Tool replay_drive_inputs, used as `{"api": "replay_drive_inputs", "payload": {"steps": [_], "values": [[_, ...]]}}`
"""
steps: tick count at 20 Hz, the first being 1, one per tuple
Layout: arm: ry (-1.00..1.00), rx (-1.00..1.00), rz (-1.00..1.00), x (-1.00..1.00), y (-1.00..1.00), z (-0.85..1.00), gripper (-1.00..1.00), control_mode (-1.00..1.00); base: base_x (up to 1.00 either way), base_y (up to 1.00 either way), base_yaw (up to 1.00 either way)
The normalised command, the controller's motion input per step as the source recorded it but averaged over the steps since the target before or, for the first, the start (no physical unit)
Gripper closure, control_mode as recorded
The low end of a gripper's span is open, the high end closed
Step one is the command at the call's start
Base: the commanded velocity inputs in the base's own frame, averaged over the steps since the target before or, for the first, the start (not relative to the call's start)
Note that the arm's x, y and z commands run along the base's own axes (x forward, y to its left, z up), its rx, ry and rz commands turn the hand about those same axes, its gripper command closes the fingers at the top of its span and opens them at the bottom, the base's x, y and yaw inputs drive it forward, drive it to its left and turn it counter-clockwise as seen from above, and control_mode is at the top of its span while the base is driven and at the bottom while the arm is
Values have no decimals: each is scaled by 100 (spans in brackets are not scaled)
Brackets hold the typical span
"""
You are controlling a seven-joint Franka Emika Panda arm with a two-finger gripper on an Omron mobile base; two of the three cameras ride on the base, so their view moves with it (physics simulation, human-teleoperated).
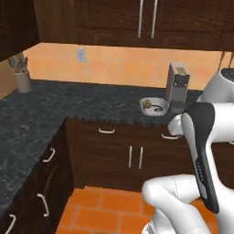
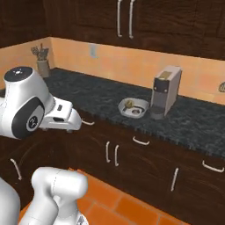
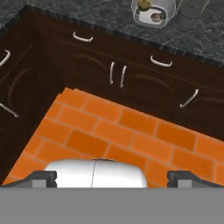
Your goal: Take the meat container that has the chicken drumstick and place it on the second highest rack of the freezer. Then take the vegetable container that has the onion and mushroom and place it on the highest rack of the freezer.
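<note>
A: What's nearest?

B: The gripper [image 3: 113,177], hanging over the orange brick-pattern floor [image 3: 122,131]. Its two dark fingertips [image 3: 43,177] stand far apart with nothing between them, so the jaws are wide open.

A: And beyond the floor?

B: Dark wood cabinets [image 2: 132,158] with curved pale metal handles, under an L-shaped counter [image 1: 68,105] of speckled black stone.

A: Where's the container?

B: One shallow, round-cornered tray [image 2: 133,107], pale and glossy, sits at the front edge of the counter. It holds one yellowish-tan ball, the onion [image 1: 147,104], and one smaller dark lump, probably the mushroom [image 3: 156,17]; it's too small to be sure.

A: Anything beside it?

B: One boxy grey coffee machine [image 2: 165,92], upright, just beside the tray on its right. In the counter's far left corner stands one grey cylindrical holder [image 1: 22,81] with utensils sticking out. One switch plate [image 1: 81,55] sits on the tan tiled wall.
</note>
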Motion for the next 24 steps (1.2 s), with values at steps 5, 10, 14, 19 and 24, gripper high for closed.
{"api": "replay_drive_inputs", "payload": {"steps": [5, 10, 14, 19, 24], "values": [[0, 0, 0, 0, 0, 0, -100, 100, 71, 55, -60], [0, 0, 0, 0, 0, 0, -100, 100, 81, 43, -43], [0, 0, 0, 0, 0, 0, -100, 100, 53, 23, -21], [0, 0, 0, 0, 0, 0, -100, 100, 53, 45, -8], [0, 0, 0, 0, 0, 0, -100, 100, 47, 49, -5]]}}
